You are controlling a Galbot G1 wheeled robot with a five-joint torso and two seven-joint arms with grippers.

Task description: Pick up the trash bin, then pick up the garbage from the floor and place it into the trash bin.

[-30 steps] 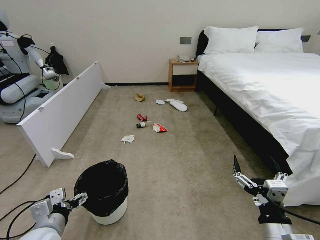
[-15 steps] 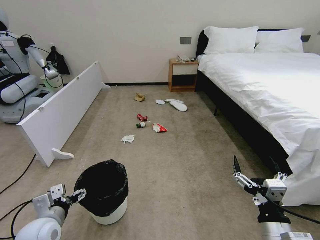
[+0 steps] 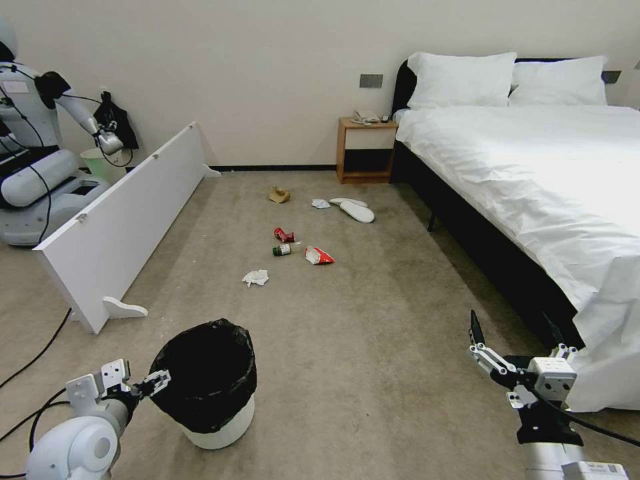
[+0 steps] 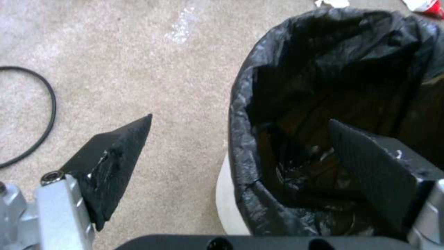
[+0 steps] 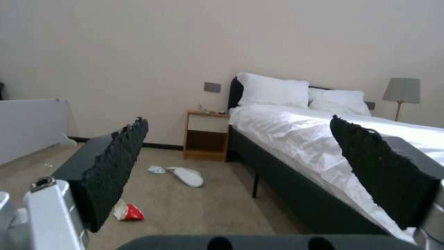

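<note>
The trash bin stands on the floor near left, the left gripper at its rim. Farther ahead lies the garbage; the bed runs along the right.

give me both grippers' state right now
Left gripper: open, jaws straddling the trash bin rim, not yet closed.
Right gripper: open, holding nothing.

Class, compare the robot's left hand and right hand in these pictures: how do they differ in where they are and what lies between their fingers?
The left hand sits low at the trash bin, one finger inside the black bag, one outside over the floor; the right hand is beside the bed, away from the bin. The left hand straddles the rim; the right hand has nothing between its fingers. Both hands are open.
</note>
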